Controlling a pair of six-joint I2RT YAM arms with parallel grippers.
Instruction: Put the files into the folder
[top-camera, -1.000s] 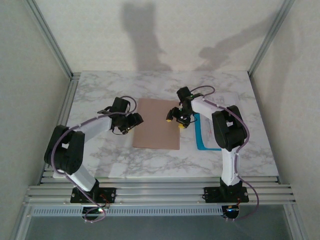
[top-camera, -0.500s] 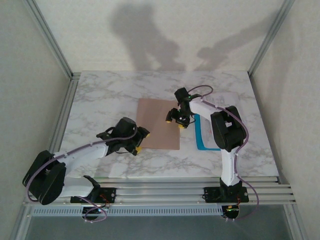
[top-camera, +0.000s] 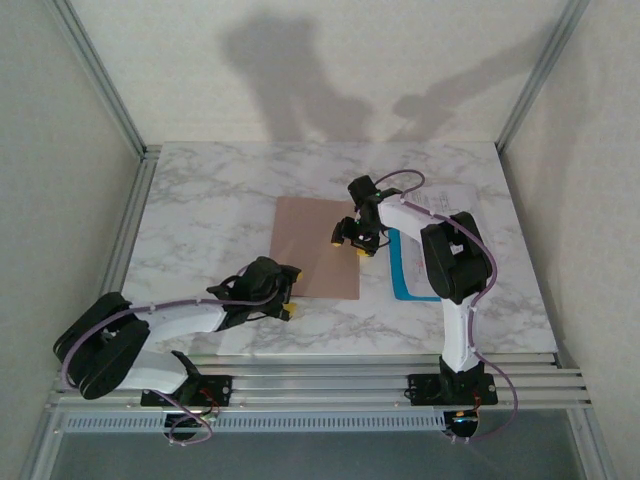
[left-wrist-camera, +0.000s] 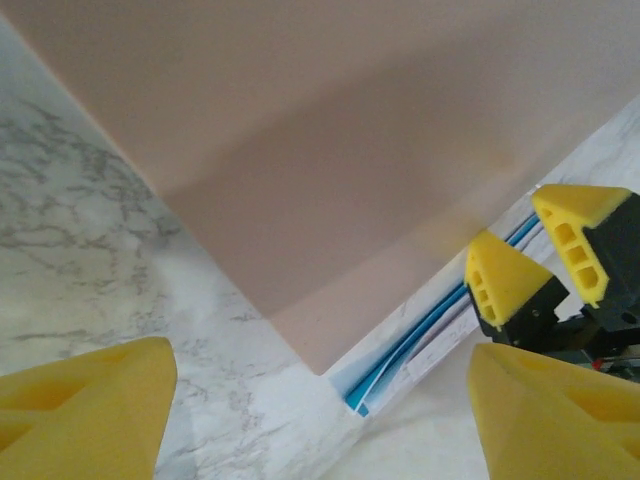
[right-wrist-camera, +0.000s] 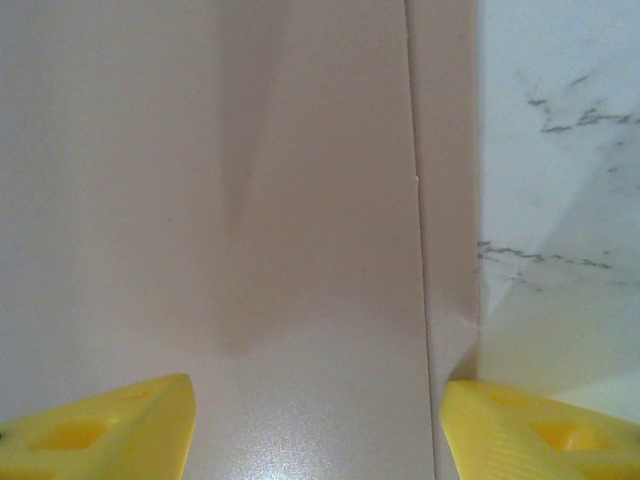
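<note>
The pinkish-brown folder lies shut and flat mid-table. Just right of it are the files, white sheets with a blue strip, partly under the right arm. My right gripper hovers open over the folder's right edge; in its wrist view the folder spans the space between the wide-apart fingers. My left gripper is open, low at the folder's near edge. Its wrist view looks along the folder to the files' blue strip and the right gripper's yellow fingers.
The marble table has bare room left of and behind the folder. Aluminium frame posts and white walls stand on both sides, with rails along the near edge.
My left arm swung from the folder's left side down to its near-left corner and stretched out low. The right gripper barely shifted over the folder's right edge.
</note>
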